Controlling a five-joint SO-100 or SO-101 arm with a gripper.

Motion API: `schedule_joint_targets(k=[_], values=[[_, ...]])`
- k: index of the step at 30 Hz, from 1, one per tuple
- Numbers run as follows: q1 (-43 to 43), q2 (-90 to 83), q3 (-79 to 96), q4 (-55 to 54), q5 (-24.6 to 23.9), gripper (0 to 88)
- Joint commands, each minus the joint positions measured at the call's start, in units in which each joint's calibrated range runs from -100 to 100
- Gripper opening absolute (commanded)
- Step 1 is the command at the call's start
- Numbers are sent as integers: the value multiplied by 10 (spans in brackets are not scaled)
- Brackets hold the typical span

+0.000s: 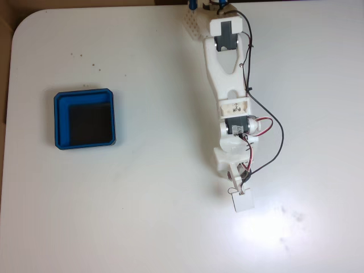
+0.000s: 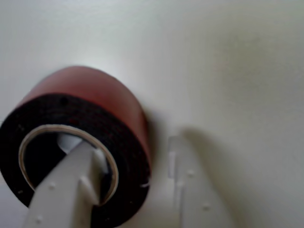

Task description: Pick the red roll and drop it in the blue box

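Observation:
The red roll (image 2: 95,102) lies on the white table, close up at the left of the wrist view, with a red outer side, a black face and a light inner ring. My gripper (image 2: 130,145) straddles its wall. One white finger (image 2: 71,175) reaches into the hollow centre. The other finger (image 2: 190,185) stands outside on the right, a small gap away from the roll, and the gripper is closing. In the fixed view the gripper (image 1: 239,190) points down at the table right of centre. The blue box (image 1: 85,119), with its black floor, sits far to the left.
The white arm (image 1: 230,85) runs down from the table's top edge, with black and red cables (image 1: 273,136) looping on its right. The table's left edge (image 1: 7,114) lies just beyond the box. Bare white tabletop separates gripper and box.

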State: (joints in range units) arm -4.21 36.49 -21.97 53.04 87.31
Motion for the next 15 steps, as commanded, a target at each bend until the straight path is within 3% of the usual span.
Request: schedule_joint_targets(k=[1, 15], values=[[5, -6, -33, 4, -2, 2], [6, -47, -33, 4, 1, 4]])
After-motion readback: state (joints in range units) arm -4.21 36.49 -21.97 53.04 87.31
